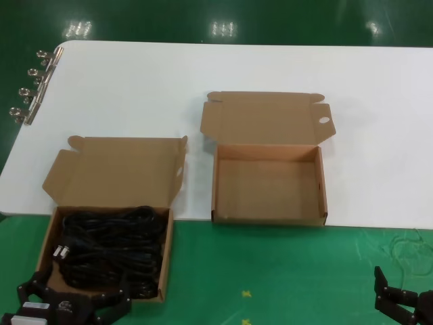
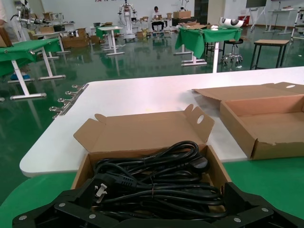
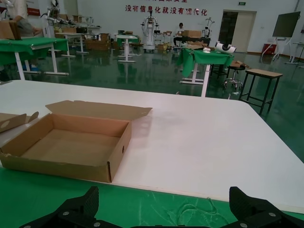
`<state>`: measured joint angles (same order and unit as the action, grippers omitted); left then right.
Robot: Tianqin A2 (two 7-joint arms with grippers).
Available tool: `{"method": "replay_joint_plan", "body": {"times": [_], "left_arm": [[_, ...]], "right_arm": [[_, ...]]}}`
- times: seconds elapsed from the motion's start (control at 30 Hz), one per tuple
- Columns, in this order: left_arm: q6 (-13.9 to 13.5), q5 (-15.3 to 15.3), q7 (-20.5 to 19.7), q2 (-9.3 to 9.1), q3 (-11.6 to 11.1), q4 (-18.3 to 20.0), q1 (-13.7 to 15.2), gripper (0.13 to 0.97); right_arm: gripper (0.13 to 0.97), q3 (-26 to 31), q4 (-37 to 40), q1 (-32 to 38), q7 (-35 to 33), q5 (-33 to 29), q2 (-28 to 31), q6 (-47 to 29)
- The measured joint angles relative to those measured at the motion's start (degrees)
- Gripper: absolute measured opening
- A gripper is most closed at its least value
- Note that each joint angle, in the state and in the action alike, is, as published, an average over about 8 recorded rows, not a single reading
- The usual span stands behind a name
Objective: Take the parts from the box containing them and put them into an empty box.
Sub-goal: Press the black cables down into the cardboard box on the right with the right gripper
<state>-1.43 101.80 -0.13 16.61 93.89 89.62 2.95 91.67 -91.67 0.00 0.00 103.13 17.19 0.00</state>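
At lower left of my head view, my left gripper (image 1: 74, 305) sits with its fingers spread wide, just at the near edge of the full box (image 1: 49, 238), gripping nothing. Black cables (image 1: 111, 247) lie coiled inside that box, a plug (image 2: 100, 189) showing near me. Right of it, at frame centre, the empty box (image 1: 323, 186) rests open on the white table (image 1: 135, 81). My right gripper (image 1: 406, 302) waits at lower right, also wide open, over green cloth (image 1: 270, 271).

Matt corrugated cardboard boxes (image 1: 268, 183), glossy, probably rubber cables (image 1: 111, 247), smooth white table (image 1: 203, 74)
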Motion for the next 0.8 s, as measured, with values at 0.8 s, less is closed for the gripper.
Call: {"method": "replay_joint_plan", "body": {"times": [0.8], "left_arm": [[0.0,0.0,0.0,0.0,0.0,0.0,0.0,0.966]], "right_arm": [[0.88,0.0,0.0,0.0,0.0,0.0,0.0,0.0]]}}
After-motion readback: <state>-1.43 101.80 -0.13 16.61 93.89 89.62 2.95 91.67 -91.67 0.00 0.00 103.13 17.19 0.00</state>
